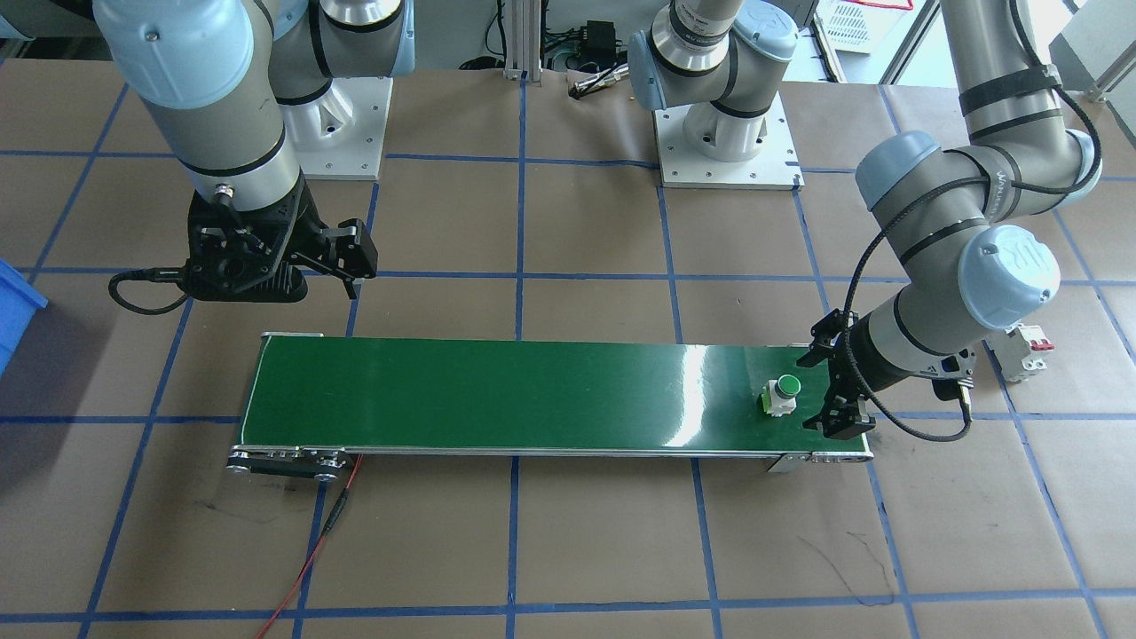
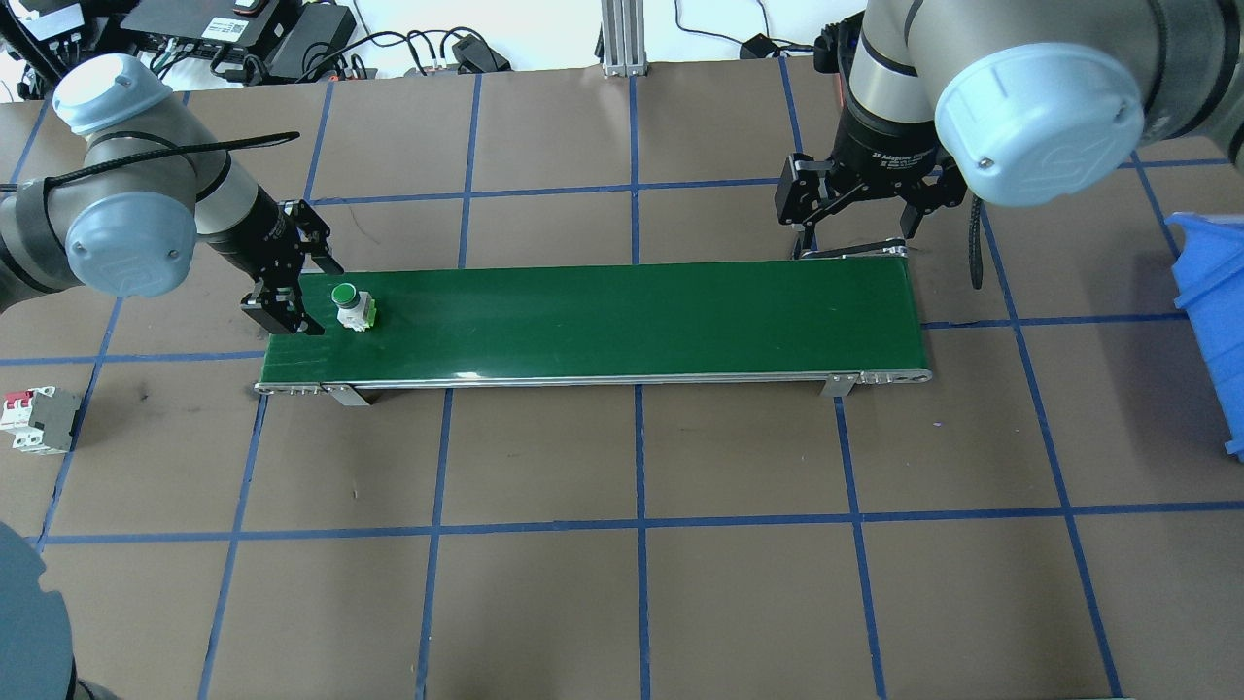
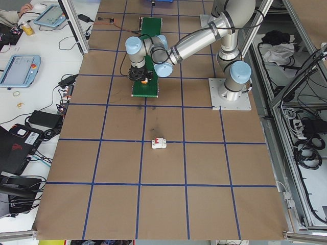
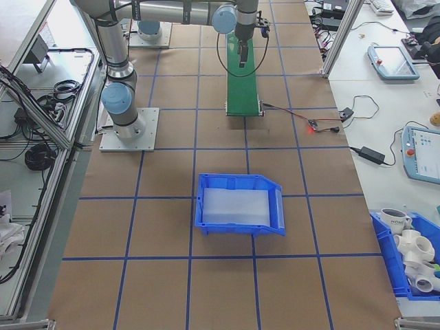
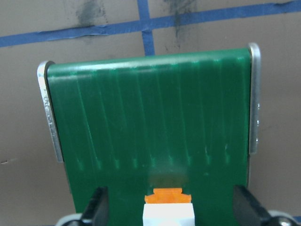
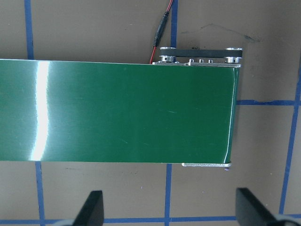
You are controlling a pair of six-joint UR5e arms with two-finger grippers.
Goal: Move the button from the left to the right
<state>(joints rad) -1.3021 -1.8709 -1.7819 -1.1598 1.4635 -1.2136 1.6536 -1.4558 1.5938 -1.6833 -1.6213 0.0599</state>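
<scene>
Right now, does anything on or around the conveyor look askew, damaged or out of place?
Nothing stands out. The button stands upright on the belt just off the open left end effector; the breaker lies apart on the table.

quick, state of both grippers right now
Left gripper: open, fingers raised just beside the button on the conveyor belt, not gripping it.
Right gripper: open, holding nothing.
</scene>
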